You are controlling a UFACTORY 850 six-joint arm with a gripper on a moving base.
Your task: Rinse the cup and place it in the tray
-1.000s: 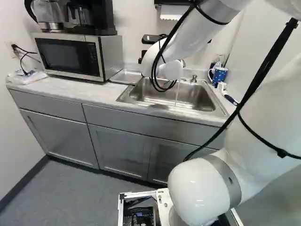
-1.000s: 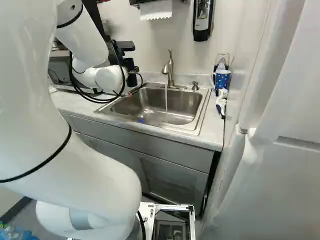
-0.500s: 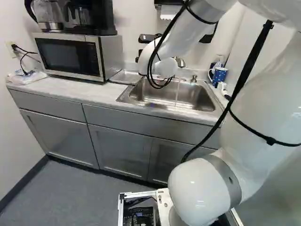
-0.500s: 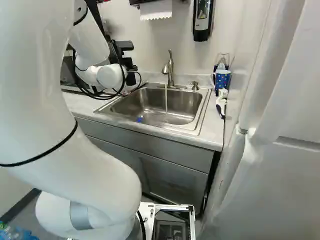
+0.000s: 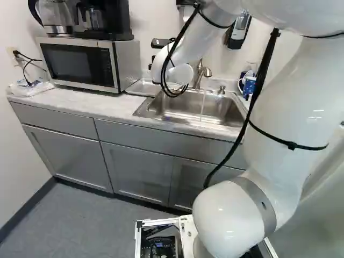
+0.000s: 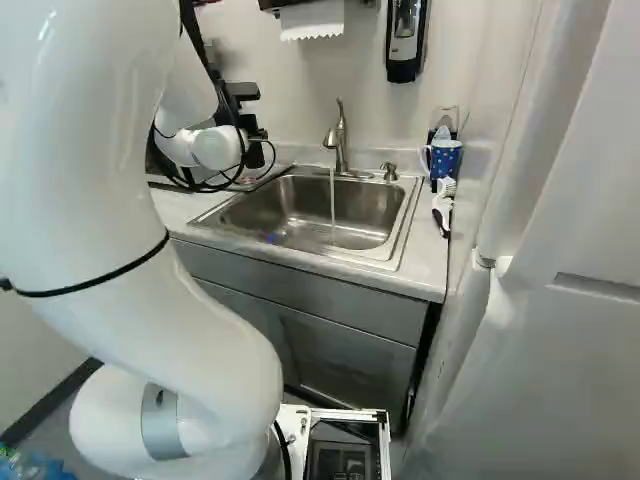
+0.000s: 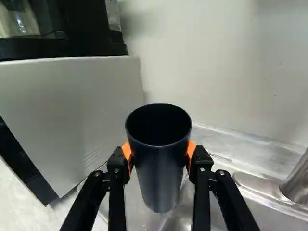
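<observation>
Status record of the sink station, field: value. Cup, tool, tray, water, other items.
cup: dark, held, mouth open toward the wrist camera
tool: shut on the cup, one orange pad on each side
tray: metal, on the counter between microwave and sink
cup_in_tray: no
faucet: running, stream falling into the sink
cup_rinsed: cannot tell
mug: blue, spotted, in the corner right of the sink
brush: white head, on the counter in front of the mug

The white arm rises and bends forward. Its gripper is clamped, orange pads apart, facing inward.
</observation>
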